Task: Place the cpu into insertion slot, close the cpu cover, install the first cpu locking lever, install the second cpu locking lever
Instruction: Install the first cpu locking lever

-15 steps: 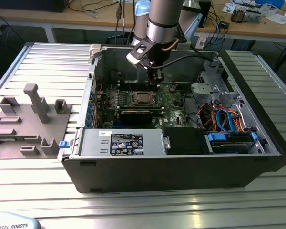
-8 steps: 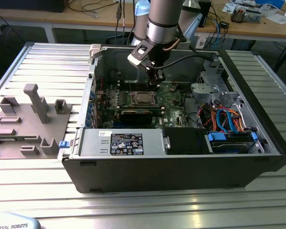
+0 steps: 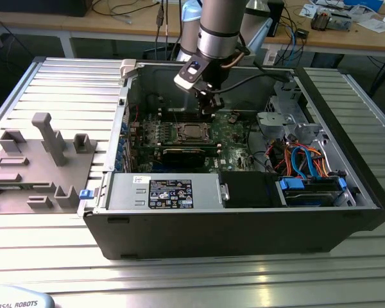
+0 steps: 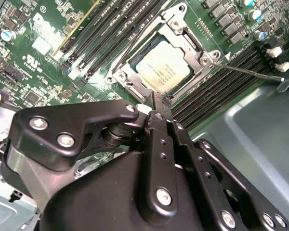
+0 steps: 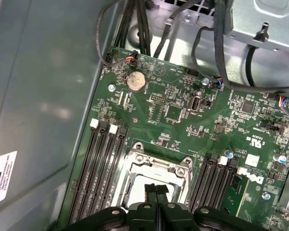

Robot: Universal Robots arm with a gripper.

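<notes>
empty gripper shut near cpu (image 4: 164, 72), memory slots (image 4: 111, 29) flanking

There is 1 cpu (image 4: 163, 72), 1 cpu cover (image 4: 185, 36), 1 coin battery (image 5: 135, 81) and 1 gripper (image 5: 156, 188). The exterior view holds 1 robot arm (image 3: 218, 25) and 1 open computer case (image 3: 244, 224) at center frame, plus 1 grey fixture plate (image 3: 19, 173) at the exterior view's left.

A printed label (image 3: 171, 193) lies on the silver box (image 3: 123, 192) along the near edge of the computer case (image 3: 244, 234); its lines look too fine to read. Faint print covers the cpu (image 4: 162, 71). A white sticker (image 5: 1, 176) bears dark characters, cut off.
</notes>
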